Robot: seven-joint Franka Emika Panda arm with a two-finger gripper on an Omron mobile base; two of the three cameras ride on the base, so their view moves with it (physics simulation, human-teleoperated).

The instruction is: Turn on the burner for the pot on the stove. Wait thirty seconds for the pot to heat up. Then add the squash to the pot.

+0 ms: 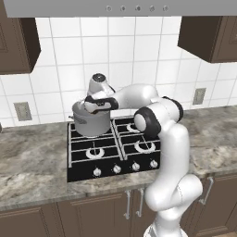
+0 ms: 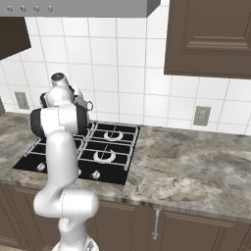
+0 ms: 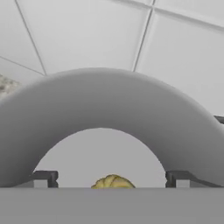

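Showing at the very bottom of the hand view, between wide-spread fingertips point(image 3: 43, 178): the squash point(image 3: 113, 181), unclamped, low inside the pot point(image 3: 109, 105). Hovering directly over the pot point(image 1: 91, 121) on the stove point(image 1: 111, 152)'s rear-left burner: the gripper point(image 1: 95, 105), jaws wide, holding nothing. Risking, on withdrawal, a fingertip clipping the rim and shifting the pot. Blocking the pot in the right base view: the arm; revealing the squash: the hand camera alone.

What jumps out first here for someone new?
The white arm bent over the black stove, its tool open right above the tall grey pot on the back-left burner. From the hand view, the yellow squash sits between the fingertips, inside the pot's rim.
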